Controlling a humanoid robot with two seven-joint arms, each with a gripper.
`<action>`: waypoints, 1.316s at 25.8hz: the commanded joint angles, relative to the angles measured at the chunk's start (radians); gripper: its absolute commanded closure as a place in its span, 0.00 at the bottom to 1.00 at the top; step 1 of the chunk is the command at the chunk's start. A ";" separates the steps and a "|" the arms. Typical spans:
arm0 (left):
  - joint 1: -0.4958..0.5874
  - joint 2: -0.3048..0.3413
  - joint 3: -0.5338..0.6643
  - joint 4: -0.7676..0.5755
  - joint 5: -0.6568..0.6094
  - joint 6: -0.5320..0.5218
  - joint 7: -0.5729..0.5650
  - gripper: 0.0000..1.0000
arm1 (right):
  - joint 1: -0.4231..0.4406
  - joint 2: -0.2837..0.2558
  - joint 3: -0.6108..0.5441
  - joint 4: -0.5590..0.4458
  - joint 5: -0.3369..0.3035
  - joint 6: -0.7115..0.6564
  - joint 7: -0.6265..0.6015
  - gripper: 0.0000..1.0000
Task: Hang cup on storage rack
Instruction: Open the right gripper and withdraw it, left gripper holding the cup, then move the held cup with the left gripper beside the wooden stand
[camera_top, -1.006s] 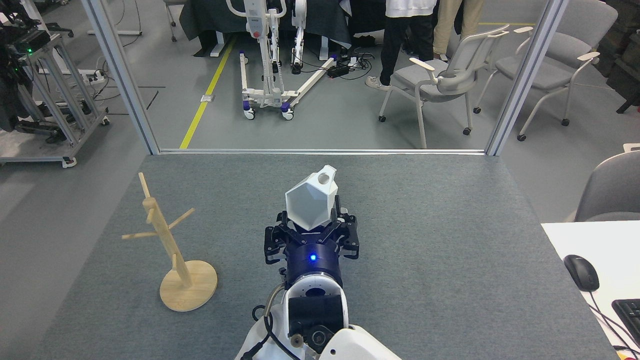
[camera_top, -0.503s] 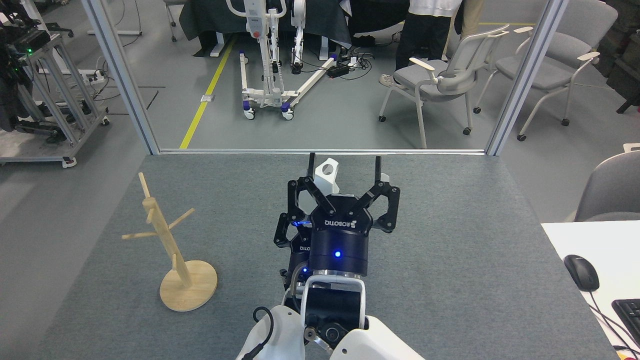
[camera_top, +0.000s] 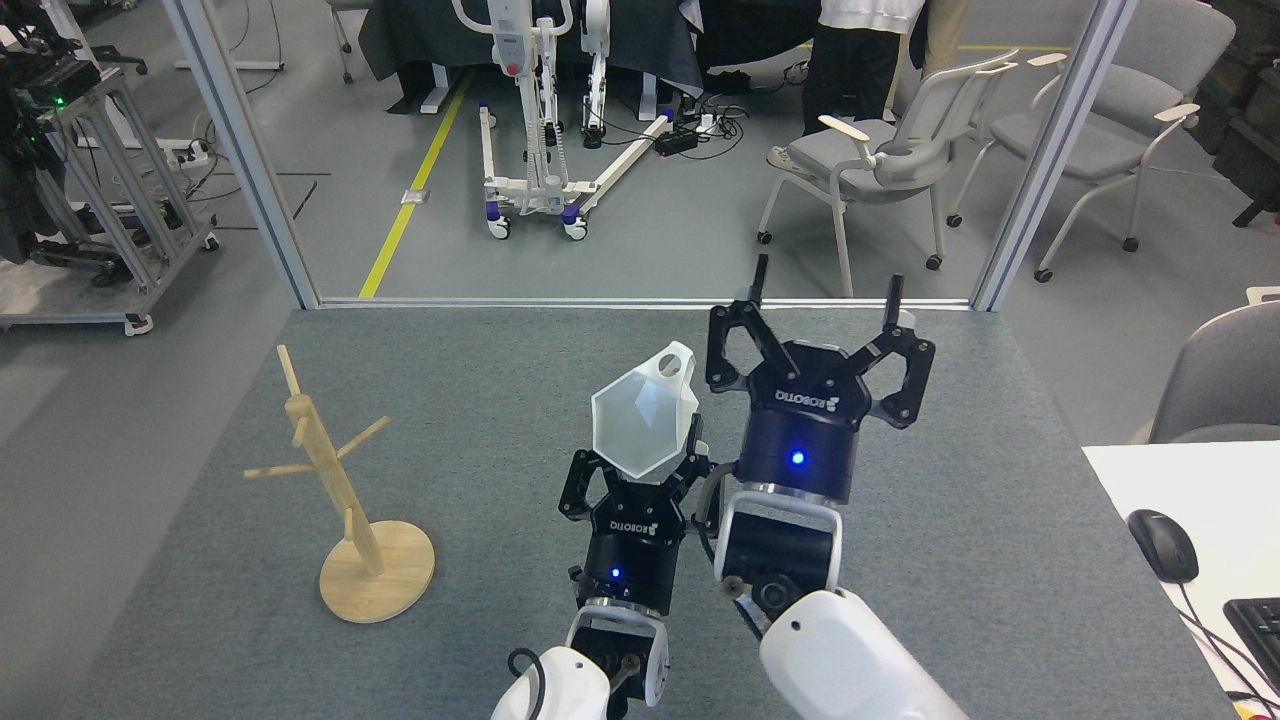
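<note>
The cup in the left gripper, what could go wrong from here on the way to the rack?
1. The left gripper pinches only the narrow base of the cup, so it may slip or tilt.
2. The open right gripper sits close beside it and could bump it.
3. The storage rack is slim and could tip if knocked.

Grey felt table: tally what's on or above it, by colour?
White: 1, faceted white plastic cup, held in the left gripper, jaws shut on it.
Light wood: 1, pegged wooden mug rack.
Black: 2, both grippers; right gripper open, empty.
Total: 4.
</note>
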 joint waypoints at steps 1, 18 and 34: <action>0.088 0.013 0.000 -0.052 -0.014 -0.050 -0.034 0.99 | 0.043 -0.030 -0.137 0.006 -0.141 -0.156 -0.006 0.01; 0.397 0.112 0.046 -0.204 -0.193 0.305 -0.038 1.00 | 0.348 -0.106 -0.561 0.373 -0.501 -1.013 -0.628 0.01; 0.481 0.299 0.052 -0.350 -0.198 0.625 0.003 1.00 | 0.382 -0.079 -0.550 0.378 -0.538 -0.924 -0.594 0.01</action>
